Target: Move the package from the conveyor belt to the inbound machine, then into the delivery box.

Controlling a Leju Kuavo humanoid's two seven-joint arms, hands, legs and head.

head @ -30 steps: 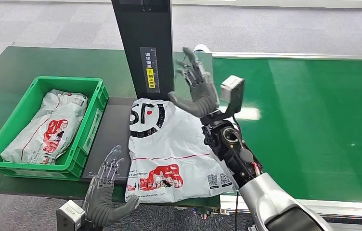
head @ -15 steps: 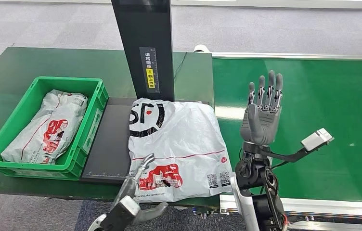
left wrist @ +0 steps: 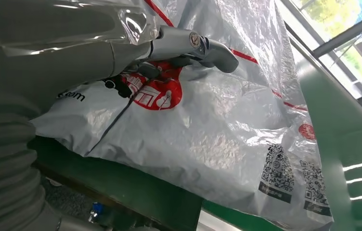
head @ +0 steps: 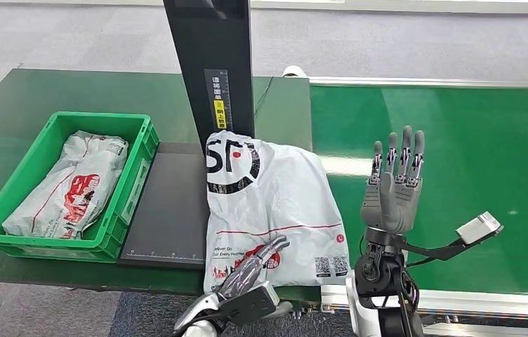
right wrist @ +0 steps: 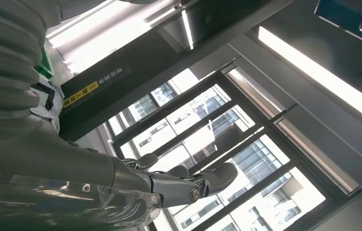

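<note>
The white plastic package (head: 272, 203) with a black logo and red print lies on the inbound machine's black plate (head: 170, 210), its far end against the black post (head: 212, 63) and its right side over the edge of the green conveyor belt (head: 472, 140). My left hand (head: 251, 270) holds the package's near edge, and its fingers (left wrist: 203, 45) lie on top by the red print (left wrist: 157, 96). My right hand (head: 393, 189) stands upright over the belt, to the right of the package, open and holding nothing.
A green delivery box (head: 131, 186) stands left of the plate and holds another white package (head: 68, 186). The dark green table (head: 36, 91) runs behind the box. The post rises at the plate's far side. A small grey camera block (head: 479, 228) sticks out from my right wrist.
The left hand has moved right from over the plate's near edge onto the package's near end. The package has shifted right and toward the post. The right hand has swung off the package to the right, over the belt.
</note>
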